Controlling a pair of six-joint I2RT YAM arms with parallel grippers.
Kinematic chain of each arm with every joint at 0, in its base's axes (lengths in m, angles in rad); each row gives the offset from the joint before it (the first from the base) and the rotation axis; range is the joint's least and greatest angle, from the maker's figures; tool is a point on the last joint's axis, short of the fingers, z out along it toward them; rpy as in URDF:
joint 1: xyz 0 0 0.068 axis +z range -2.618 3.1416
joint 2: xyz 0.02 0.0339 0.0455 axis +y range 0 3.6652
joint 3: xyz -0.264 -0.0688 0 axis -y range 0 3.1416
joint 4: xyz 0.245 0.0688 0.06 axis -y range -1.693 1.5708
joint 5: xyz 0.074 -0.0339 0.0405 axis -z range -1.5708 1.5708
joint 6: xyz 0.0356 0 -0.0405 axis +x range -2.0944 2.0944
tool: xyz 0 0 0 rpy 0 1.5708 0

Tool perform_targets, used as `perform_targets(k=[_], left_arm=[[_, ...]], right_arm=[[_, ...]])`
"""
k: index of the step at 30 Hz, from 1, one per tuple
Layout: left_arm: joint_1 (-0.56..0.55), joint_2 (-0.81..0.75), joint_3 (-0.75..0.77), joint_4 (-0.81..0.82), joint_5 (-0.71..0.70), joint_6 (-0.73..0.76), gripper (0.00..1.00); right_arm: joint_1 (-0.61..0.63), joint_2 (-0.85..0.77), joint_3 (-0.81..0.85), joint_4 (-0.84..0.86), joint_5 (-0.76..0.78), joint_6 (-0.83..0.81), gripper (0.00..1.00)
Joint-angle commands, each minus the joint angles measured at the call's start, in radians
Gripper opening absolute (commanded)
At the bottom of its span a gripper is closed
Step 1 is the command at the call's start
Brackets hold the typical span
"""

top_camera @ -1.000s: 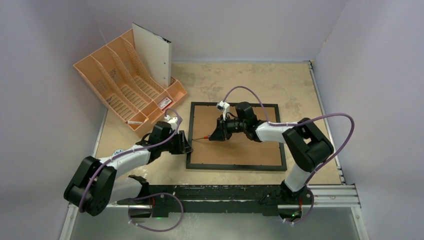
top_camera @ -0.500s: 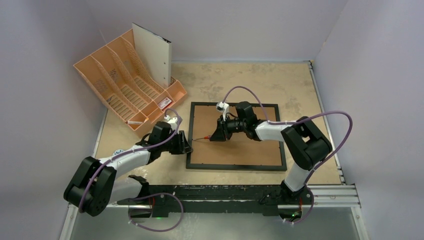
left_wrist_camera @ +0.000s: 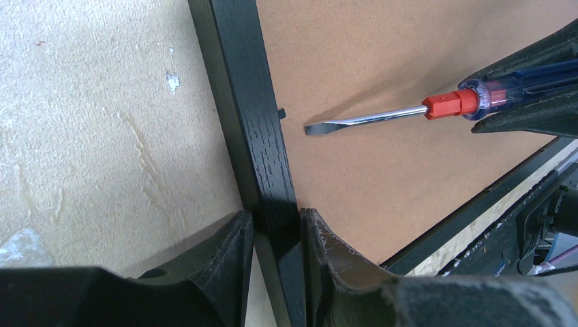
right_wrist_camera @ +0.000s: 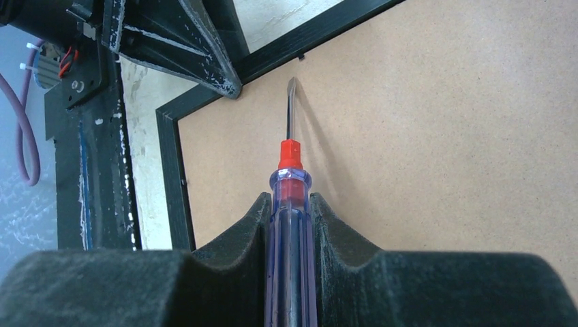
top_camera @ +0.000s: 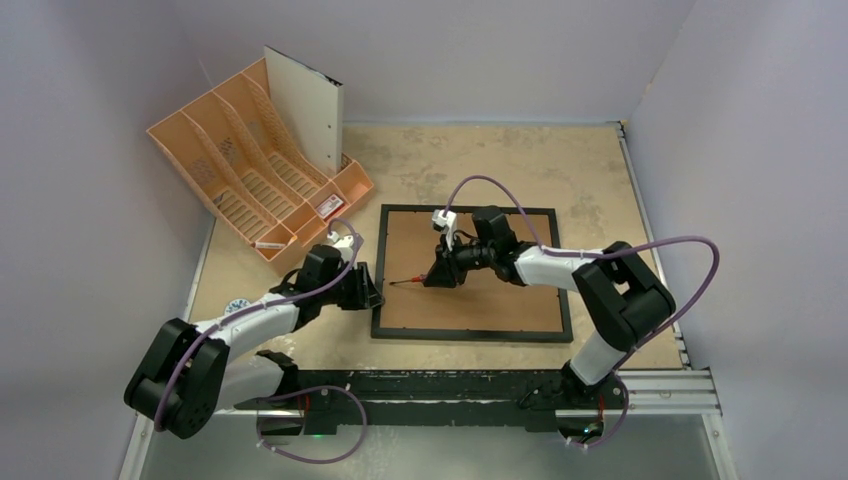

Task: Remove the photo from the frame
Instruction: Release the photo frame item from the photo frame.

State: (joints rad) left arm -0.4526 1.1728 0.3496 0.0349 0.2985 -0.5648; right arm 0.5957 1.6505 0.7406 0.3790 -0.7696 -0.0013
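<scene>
The black frame [top_camera: 470, 335] lies face down on the table, its brown backing board [top_camera: 480, 290] up. The photo is hidden beneath the board. My left gripper [left_wrist_camera: 276, 221] is shut on the frame's left rail [left_wrist_camera: 238, 88], one finger outside it and one on the board side. My right gripper [right_wrist_camera: 290, 204] is shut on a screwdriver [right_wrist_camera: 290, 231] with a clear blue handle and a red collar. It hovers over the board's left part [top_camera: 432, 277]. The flat blade [left_wrist_camera: 354, 120] points at the left rail, its tip just short of a small black tab [left_wrist_camera: 281, 113] on the rail's inner edge.
An orange file organiser [top_camera: 255, 170] stands at the back left with a white sheet [top_camera: 308, 110] upright in it. Grey walls close in the left, back and right sides. A metal rail [top_camera: 660, 385] runs along the near edge by the arm bases.
My right arm has shifted slightly toward the near edge, carrying the screwdriver with it. The left gripper keeps its hold on the rail and has not moved.
</scene>
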Motion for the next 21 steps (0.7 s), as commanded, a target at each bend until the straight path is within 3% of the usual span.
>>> perform_targets(k=[1,21], left_arm=[[0.000,0.016,-0.031,-0.116,-0.047,0.035,0.00],[0.000,0.019,-0.035,-0.106,-0.033,0.039,0.00]], right_arm=[[0.003,0.041,0.051,-0.033,0.008,-0.029,0.00],[0.003,0.114,0.108,-0.060,0.019,0.051,0.00]])
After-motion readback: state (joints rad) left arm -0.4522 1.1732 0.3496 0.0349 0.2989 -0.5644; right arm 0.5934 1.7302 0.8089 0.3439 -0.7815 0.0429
